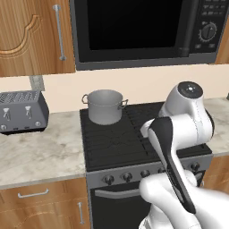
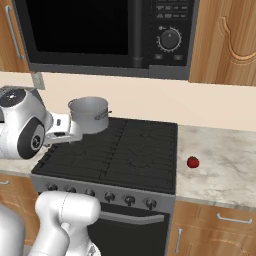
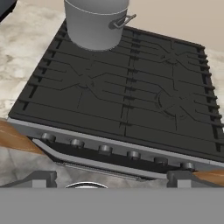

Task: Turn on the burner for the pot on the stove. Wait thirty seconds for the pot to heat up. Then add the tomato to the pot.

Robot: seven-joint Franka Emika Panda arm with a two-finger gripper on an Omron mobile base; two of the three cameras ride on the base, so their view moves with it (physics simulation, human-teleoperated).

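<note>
Gripper [image 3: 111, 178] jaws spread wide, holding nothing, hovering over stove [image 3: 122, 100] front edge. Pot [image 3: 96, 22] on stove's rear-left burner. Tomato [image 2: 193, 162] on counter just R of stove.

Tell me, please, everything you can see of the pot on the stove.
The pot is a lidless grey brushed-metal cylinder with two small loop handles near its rim. It stands upright on the dark grates at the stove's rear left corner, close to the wall. Only the grate touches it, and it looks empty.
</note>
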